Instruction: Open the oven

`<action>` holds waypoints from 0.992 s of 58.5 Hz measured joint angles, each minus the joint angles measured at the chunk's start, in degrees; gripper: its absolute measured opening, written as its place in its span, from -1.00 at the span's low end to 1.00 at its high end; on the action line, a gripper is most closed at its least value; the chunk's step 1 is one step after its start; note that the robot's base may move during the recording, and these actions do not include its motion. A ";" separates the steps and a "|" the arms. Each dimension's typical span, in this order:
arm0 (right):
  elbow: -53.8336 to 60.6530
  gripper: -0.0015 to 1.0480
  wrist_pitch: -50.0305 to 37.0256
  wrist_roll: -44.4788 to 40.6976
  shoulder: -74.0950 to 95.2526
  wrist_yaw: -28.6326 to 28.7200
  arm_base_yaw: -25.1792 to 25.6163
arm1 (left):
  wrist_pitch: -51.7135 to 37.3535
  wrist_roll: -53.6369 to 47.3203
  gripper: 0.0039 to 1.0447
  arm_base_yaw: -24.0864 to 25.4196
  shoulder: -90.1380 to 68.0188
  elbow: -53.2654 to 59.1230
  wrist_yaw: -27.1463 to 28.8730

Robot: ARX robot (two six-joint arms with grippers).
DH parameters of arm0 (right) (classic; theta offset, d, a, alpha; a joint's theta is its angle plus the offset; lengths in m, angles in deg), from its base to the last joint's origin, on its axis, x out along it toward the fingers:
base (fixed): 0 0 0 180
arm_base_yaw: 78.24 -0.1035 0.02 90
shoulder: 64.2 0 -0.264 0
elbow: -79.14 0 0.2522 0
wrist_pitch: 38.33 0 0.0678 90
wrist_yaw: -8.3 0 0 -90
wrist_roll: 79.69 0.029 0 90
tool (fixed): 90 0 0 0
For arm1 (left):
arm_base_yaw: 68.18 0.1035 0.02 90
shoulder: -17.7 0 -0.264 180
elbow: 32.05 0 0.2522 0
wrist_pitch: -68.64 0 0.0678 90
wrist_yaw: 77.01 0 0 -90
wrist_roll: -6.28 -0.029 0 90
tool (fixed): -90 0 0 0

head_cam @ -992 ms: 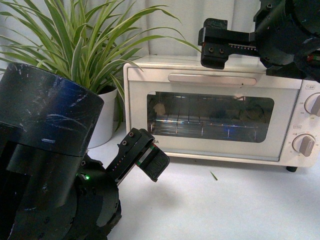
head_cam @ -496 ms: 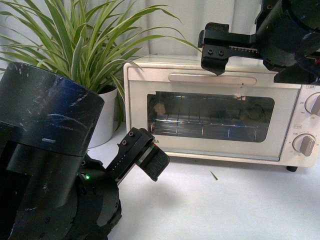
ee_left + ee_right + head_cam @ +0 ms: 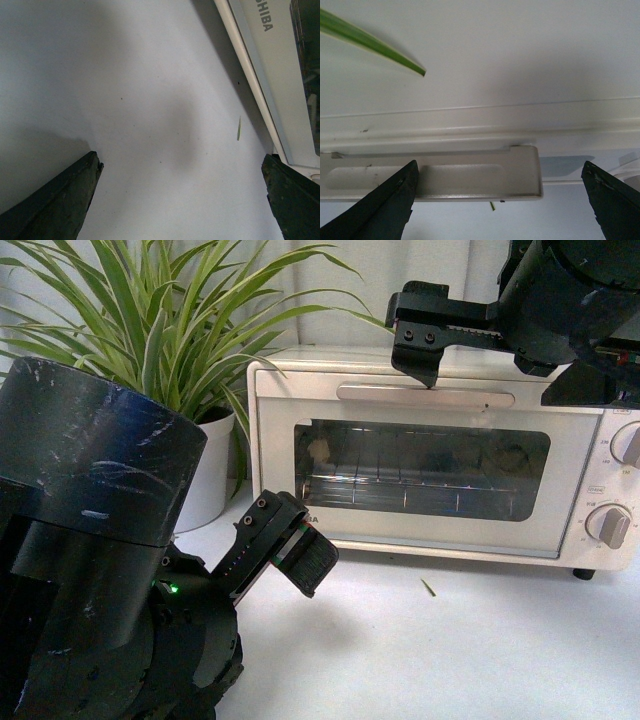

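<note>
The oven (image 3: 430,480), cream-white and with its door shut, stands on the white table (image 3: 450,660) at about 2 o'clock in the front view. Its bar handle (image 3: 425,395) lies at 12 o'clock on the door, and two knobs (image 3: 608,525) sit at 3 o'clock. The right gripper (image 3: 415,340) hangs just above the handle, jaws spread wide and holding nothing; you cannot tell whether a fingertip touches the bar. The left gripper (image 3: 295,550), also wide and empty, rests low over bare table, just in front of the door's 7 o'clock corner. In the right wrist view the fingers (image 3: 380,210) stand apart along the bar's length rather than across it. Closing from this pose would therefore likely miss the handle, and a hooking pull on the smooth bar could slip off. A pull angled toward you rather than downward may drag the light oven across the table. As the door swings down, its edge may strike your left gripper. The plant (image 3: 150,330) at 10 o'clock trails a leaf (image 3: 375,45) near the right wrist, and that leaf could snag. A leaf scrap (image 3: 427,589) lies on the table at 6 o'clock from the door. The letters "SHIBA" (image 3: 265,17) read on the door's lower rail in the left wrist view. The knob markings are too small to read.
</note>
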 joint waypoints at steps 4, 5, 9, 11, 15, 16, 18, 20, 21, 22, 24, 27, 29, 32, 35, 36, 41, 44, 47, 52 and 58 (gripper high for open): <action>0.00 0.82 0.57 -0.13 -0.13 0.42 -0.04 | 0.00 0.02 0.88 0.04 0.07 0.00 0.00; 0.00 0.82 0.90 -0.13 -0.20 0.68 -0.04 | 0.00 0.00 0.88 0.07 0.09 0.00 0.00; 0.24 0.82 1.22 -0.20 -0.48 1.81 0.00 | 0.00 0.02 0.88 0.07 0.17 0.00 0.00; 0.55 0.82 1.25 -0.20 -0.68 2.08 0.09 | 0.00 0.02 0.88 0.07 0.22 0.00 0.00; 1.73 0.82 0.83 -0.20 -1.33 3.06 0.33 | 0.00 0.02 0.88 0.07 0.26 0.00 0.02; 1.99 0.82 0.70 -0.20 -1.46 3.26 0.39 | 0.00 0.02 0.88 0.07 0.26 0.00 0.02; 2.47 0.82 0.46 -0.20 -1.77 3.69 0.50 | 0.00 0.02 0.88 0.07 0.31 0.00 0.02; 3.30 0.82 -0.07 -0.22 -2.23 4.44 0.63 | 0.00 0.02 0.88 0.07 0.31 0.00 0.02; 3.58 0.82 -0.26 -0.22 -2.36 4.70 0.68 | 0.00 0.04 0.88 0.07 0.31 0.00 0.02; 3.89 0.82 -0.46 -0.26 -2.54 4.94 0.70 | 0.00 0.04 0.88 0.07 0.31 0.00 0.02; 4.81 0.82 -1.11 -0.33 -3.06 5.51 0.79 | 0.00 0.04 0.88 0.07 0.31 0.00 0.02; 6.21 0.82 -2.19 -0.46 -3.80 6.12 0.83 | 0.00 0.04 0.88 0.07 0.31 0.00 0.02; 6.95 0.82 -2.75 -0.55 -4.13 6.38 0.83 | 0.00 0.04 0.88 0.07 0.31 0.00 0.04; 8.37 0.82 -3.67 -0.59 -4.83 6.93 0.83 | 0.00 0.07 0.88 0.07 0.31 0.00 0.04; 9.66 0.82 -4.39 -0.59 -5.46 7.34 0.83 | 0.00 0.13 0.88 0.07 0.31 0.00 0.07; 9.97 0.82 -4.70 -0.59 -5.62 7.54 0.83 | 0.00 0.13 0.88 0.07 0.31 0.00 0.07; 11.98 0.82 -6.03 -0.63 -6.43 8.22 0.76 | 0.00 0.20 0.88 0.07 0.31 0.00 0.11; 13.03 0.82 -6.71 -0.63 -6.75 8.81 0.61 | 0.02 0.22 0.88 0.07 0.31 0.00 0.13; 13.99 0.82 -7.41 -0.66 -7.06 9.25 0.44 | 0.02 0.22 0.88 0.07 0.31 0.00 0.13; 16.50 0.82 -9.07 -0.96 -7.80 10.40 -0.04 | 0.11 0.22 0.88 0.11 0.31 0.02 0.17; 19.47 0.82 -10.82 -1.51 -8.63 11.17 -0.61 | 0.28 0.22 0.88 0.22 0.31 0.09 0.22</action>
